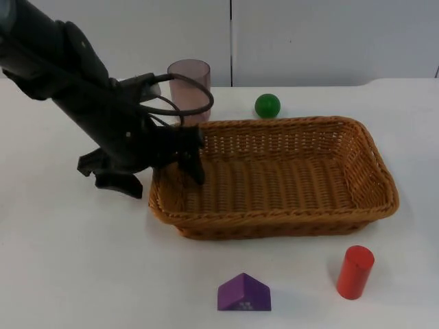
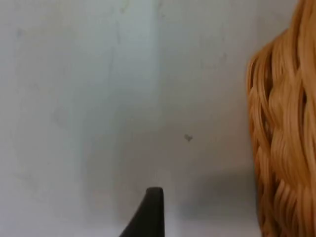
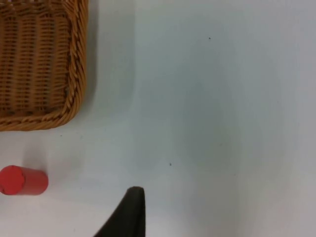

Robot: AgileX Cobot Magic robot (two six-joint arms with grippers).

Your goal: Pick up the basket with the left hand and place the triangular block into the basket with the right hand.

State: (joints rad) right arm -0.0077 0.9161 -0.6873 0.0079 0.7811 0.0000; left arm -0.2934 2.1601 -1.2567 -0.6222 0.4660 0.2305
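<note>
The left pincer (image 1: 180,159) straddled the wicker basket's (image 1: 288,179) left rim, fingers spread, one inside. The top view alone showed the purple triangular block (image 1: 244,293) on the table (image 1: 68,260) before the basket; the right wrist view caught the red cylinder (image 3: 22,180).

Left hand (image 1: 180,162) low, fingers astride.

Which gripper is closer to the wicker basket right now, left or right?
Left. The left gripper straddles the basket rim at its left end, one finger inside. The right gripper hovers over bare table off the basket's corner, near the red cylinder.
</note>
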